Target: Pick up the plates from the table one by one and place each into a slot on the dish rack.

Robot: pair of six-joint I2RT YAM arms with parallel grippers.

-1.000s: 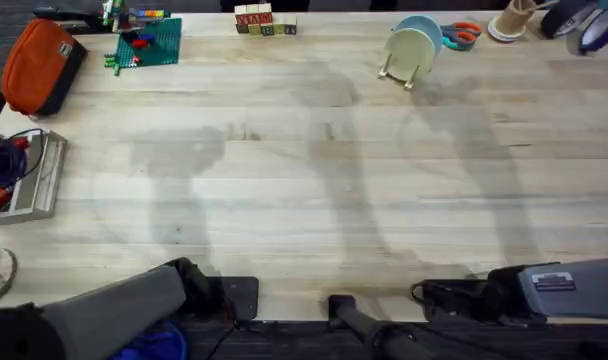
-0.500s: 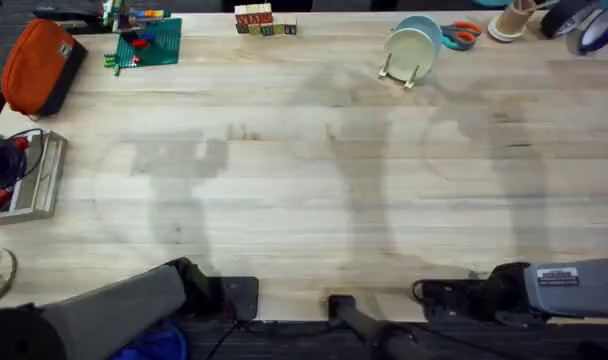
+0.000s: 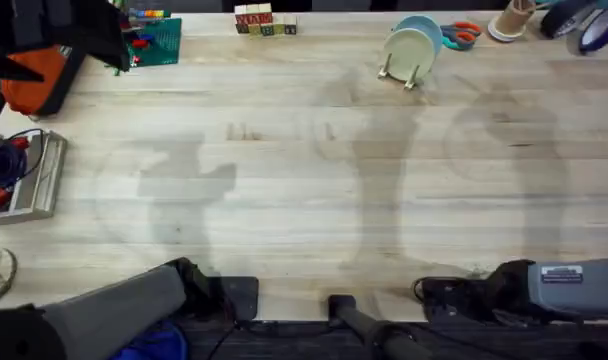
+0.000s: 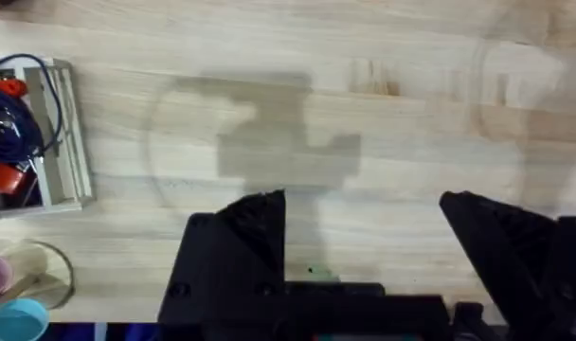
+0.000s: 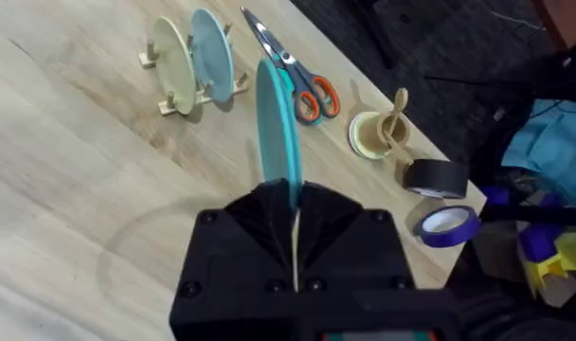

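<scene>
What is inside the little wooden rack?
Two plates stand on edge in the dish rack: a cream-green plate and a pale blue plate behind it. The cream-green one hides most of the blue one in the overhead view.

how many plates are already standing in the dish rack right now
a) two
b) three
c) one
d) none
a) two: the right wrist view shows a pale cream-green plate and a pale blue plate upright in the dish rack, while the turquoise plate is on edge in the right gripper.
</scene>
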